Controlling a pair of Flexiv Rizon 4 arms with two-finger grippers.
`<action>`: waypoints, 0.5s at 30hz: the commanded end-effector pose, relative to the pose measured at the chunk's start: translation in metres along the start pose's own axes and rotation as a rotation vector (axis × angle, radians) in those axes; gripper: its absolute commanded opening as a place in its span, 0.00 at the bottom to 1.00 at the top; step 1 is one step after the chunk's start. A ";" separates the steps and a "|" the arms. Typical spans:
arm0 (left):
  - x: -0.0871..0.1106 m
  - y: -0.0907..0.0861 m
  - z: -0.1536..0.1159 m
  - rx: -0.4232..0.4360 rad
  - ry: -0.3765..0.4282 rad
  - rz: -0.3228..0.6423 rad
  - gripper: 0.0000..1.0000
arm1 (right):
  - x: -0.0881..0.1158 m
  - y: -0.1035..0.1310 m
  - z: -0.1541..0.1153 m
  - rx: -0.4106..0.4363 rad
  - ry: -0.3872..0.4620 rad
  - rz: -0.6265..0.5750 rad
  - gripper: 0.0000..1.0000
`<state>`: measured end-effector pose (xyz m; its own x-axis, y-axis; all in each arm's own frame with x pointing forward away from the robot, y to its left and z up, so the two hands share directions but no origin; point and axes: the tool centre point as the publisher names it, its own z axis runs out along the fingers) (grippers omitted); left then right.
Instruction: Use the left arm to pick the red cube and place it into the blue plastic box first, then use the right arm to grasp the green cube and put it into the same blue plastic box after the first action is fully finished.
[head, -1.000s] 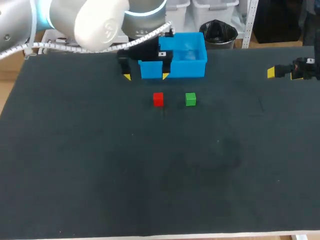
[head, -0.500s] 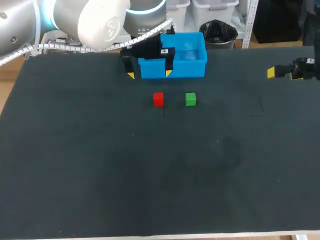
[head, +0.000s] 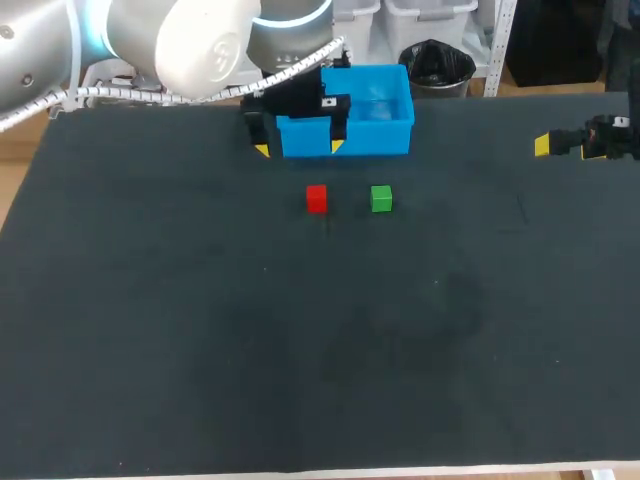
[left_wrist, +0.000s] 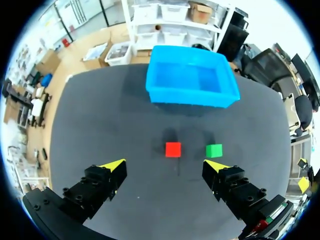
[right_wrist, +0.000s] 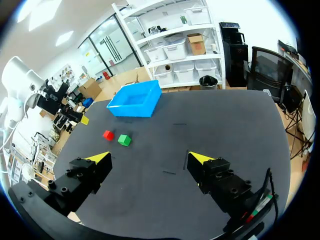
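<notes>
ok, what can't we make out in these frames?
- Head view: the left gripper covers the back-left part of the blue plastic box.
- Head view: the right gripper shows only one yellow tip plainly; its arm runs off the edge.
- Right wrist view: the red cube and green cube are too small for detail.
- No view settles how high the left gripper is above the table.

The dark table (head: 200, 350) is carrying 3 things. The blue plastic box (head: 380, 125) is sitting near the far edge. The red cube (head: 317, 198) and green cube (head: 381, 199) are lying just in front of it, side by side but apart, the red 1 nearer the left edge.
</notes>
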<state>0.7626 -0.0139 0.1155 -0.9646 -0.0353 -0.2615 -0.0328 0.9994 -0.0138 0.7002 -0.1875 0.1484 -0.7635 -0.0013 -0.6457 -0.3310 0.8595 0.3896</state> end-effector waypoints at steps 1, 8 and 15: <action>-0.002 -0.001 0.000 -0.003 0.003 0.000 1.00 | 0.000 0.002 0.000 0.007 0.002 0.002 1.00; -0.001 -0.003 0.006 0.008 0.016 -0.009 1.00 | 0.000 0.002 0.000 0.007 0.002 0.002 1.00; -0.003 -0.006 0.018 0.014 0.026 -0.004 1.00 | 0.000 0.002 0.000 0.007 0.002 0.002 1.00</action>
<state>0.7628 -0.0174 0.1029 -0.9688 -0.0413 -0.2443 -0.0352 0.9990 -0.0292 0.7002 -0.1875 0.1484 -0.7635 -0.0013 -0.6457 -0.3310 0.8595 0.3896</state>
